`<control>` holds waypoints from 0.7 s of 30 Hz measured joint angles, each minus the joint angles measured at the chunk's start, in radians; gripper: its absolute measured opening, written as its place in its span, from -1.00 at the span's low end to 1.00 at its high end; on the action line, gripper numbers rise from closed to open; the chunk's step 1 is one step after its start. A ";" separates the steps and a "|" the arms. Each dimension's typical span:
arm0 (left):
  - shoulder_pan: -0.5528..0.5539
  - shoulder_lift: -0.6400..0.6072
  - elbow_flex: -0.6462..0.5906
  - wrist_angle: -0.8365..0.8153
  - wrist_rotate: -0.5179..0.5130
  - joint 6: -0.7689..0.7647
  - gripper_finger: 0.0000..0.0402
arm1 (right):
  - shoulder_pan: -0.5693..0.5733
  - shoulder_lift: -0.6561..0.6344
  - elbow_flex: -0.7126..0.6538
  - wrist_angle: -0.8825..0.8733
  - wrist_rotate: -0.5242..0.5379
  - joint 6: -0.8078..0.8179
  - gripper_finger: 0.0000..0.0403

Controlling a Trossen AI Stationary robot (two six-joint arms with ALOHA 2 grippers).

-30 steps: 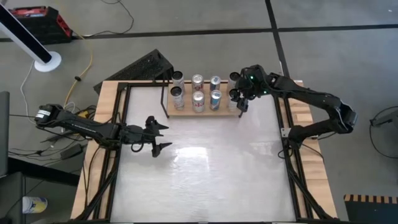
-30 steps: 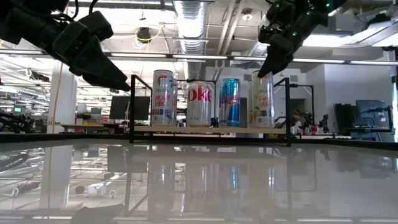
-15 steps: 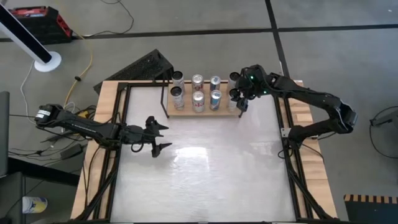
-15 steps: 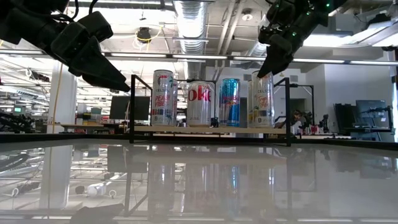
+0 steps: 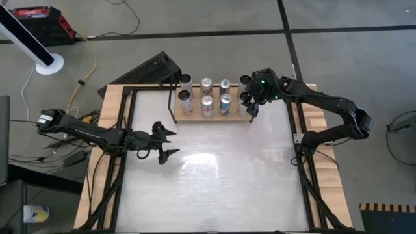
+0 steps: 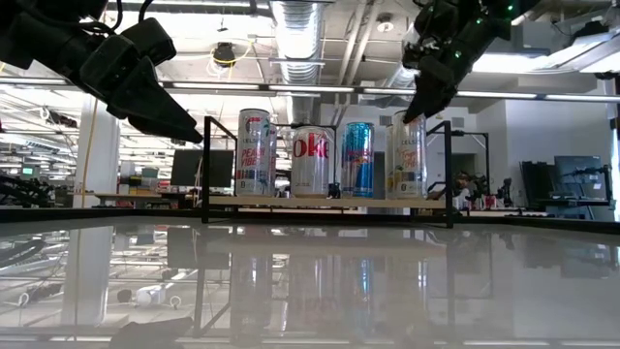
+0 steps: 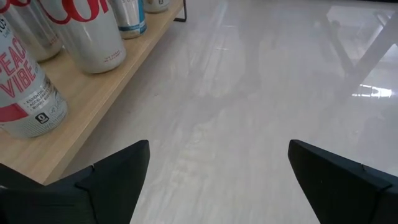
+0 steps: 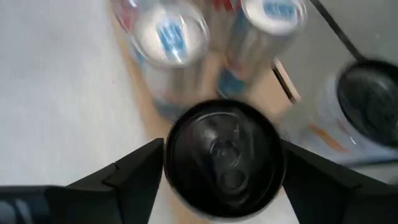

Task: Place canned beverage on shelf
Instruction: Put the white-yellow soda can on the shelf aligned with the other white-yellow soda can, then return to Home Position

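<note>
My right hand (image 6: 418, 105) is at the shelf's (image 5: 214, 114) right end, fingers spread either side of the black-topped can (image 8: 224, 157) without closing on it; that can stands on the shelf board, last in the front row of four. My left hand (image 5: 166, 141) hangs open over the white worktop (image 5: 214, 175), just in front of the shelf's left end.

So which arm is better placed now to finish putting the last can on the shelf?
The right. Its gripper is at the black-topped can on the shelf, with a finger on each side. The left gripper hangs open over bare table, away from the cans.
</note>
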 joint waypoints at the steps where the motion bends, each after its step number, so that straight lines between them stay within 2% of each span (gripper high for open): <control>1: 0.000 0.000 0.000 0.000 0.000 0.000 0.83 | 0.000 0.001 -0.001 -0.005 0.005 -0.002 0.63; 8: 0.000 0.000 0.000 0.000 0.000 0.003 0.83 | -0.001 0.002 -0.003 -0.045 0.064 -0.005 0.78; 13: 0.000 0.000 0.000 0.000 0.000 0.003 0.83 | 0.000 0.002 0.017 -0.088 0.072 -0.004 0.78; 21: 0.000 0.000 0.000 0.000 0.000 0.007 0.83 | 0.038 0.002 0.120 -0.212 0.072 0.023 0.78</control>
